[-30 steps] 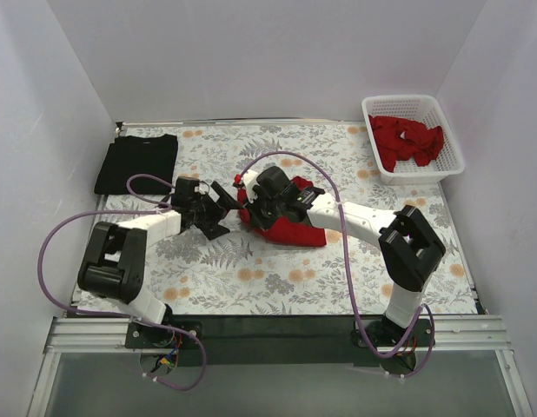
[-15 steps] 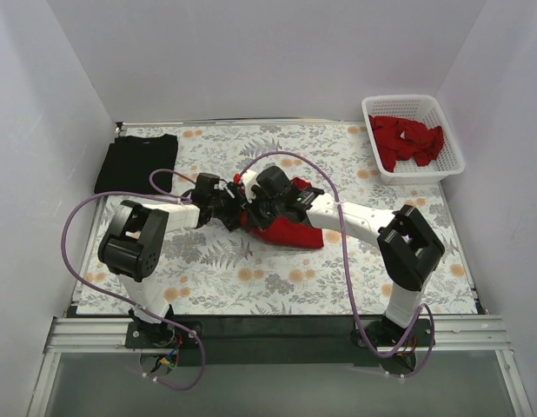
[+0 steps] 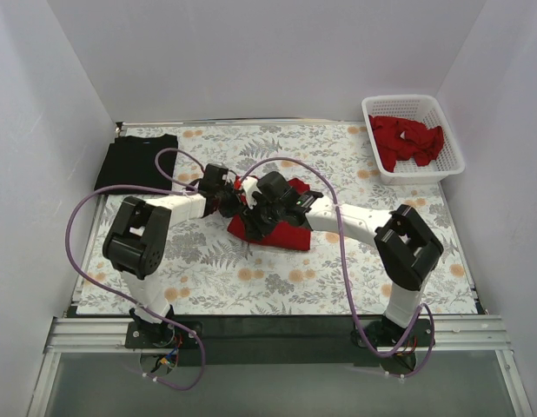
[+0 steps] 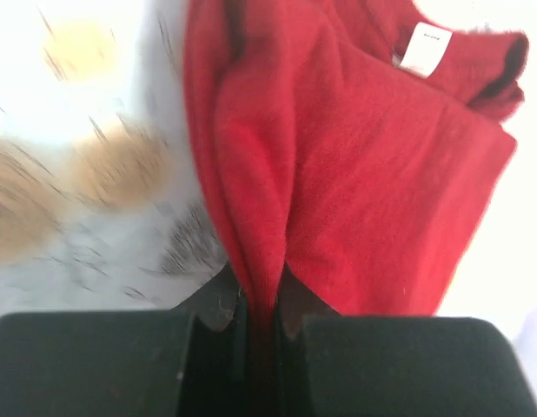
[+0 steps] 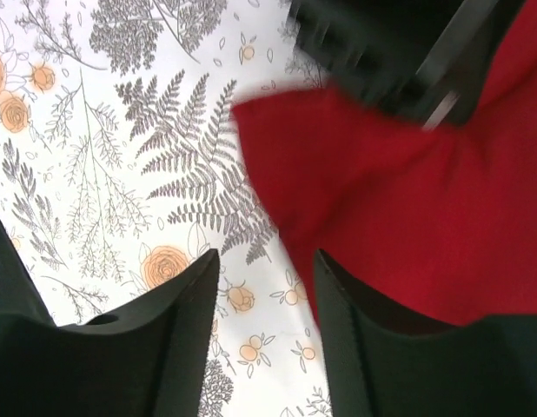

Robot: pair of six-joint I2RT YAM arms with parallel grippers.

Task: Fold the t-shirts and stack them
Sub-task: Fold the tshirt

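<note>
A bright red t-shirt (image 3: 284,233) lies bunched on the flowered table, mid-left. My left gripper (image 3: 231,198) is at its left edge and is shut on a fold of the red cloth (image 4: 355,156); the pinched ridge runs between the jaws (image 4: 261,304). A white neck label (image 4: 422,49) shows at the shirt's far end. My right gripper (image 3: 254,217) hovers over the shirt's near-left corner (image 5: 407,200), jaws apart (image 5: 267,261), with tablecloth and the shirt's edge between them. A folded black t-shirt (image 3: 136,162) lies at the back left.
A white lattice basket (image 3: 399,101) at the back right holds more red shirts (image 3: 409,141). Purple cables loop over both arms. White walls close in the table on the left, back and right. The two grippers are close together over the shirt.
My left gripper swung right to the red shirt and shut on its edge. My right gripper opened and let go of the cloth, which now lies lower and flatter.
</note>
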